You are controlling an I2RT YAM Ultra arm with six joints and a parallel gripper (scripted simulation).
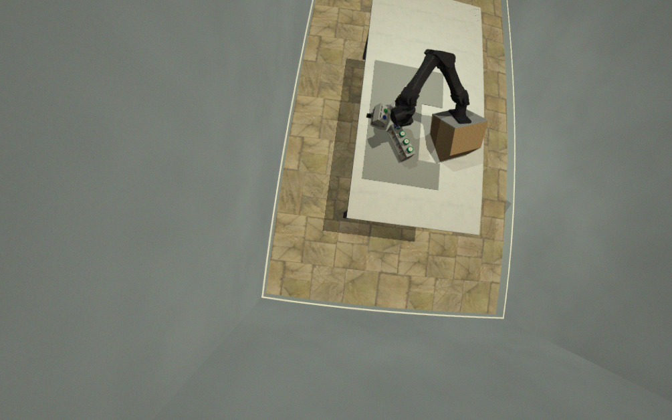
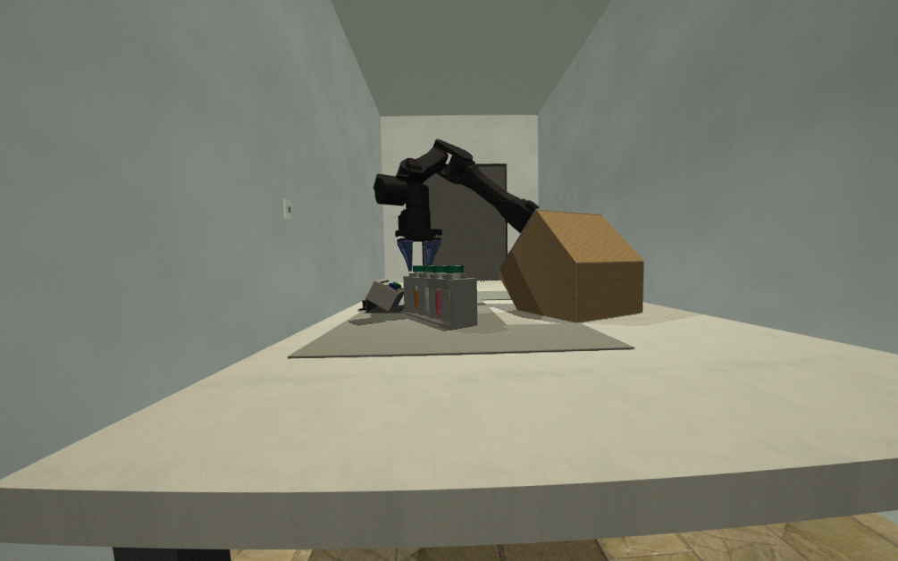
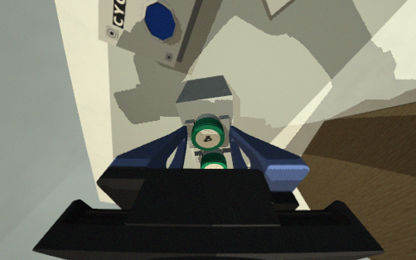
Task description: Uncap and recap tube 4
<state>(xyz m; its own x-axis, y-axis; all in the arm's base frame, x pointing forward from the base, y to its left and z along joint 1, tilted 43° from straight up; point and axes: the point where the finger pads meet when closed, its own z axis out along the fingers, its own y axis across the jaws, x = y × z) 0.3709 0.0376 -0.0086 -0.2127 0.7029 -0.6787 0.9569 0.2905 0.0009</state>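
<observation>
The grey decapping station stands on the dark mat with green caps on its tubes. In the wrist view, the cap of tube 4 sits on the end tube, its pale dot facing up. The neighbouring green cap shows just below it. My gripper points straight down with its blue fingers half apart, one on each side of the cap of tube 4, at about the height of its top. I see small gaps between the fingers and the cap. The gripper is open and holds nothing.
The sloping key desk stands just beyond the station's end, with the blue CYCLE key on it. A brown box carries the arm's base, close to the station's side. The table edge runs past the key desk.
</observation>
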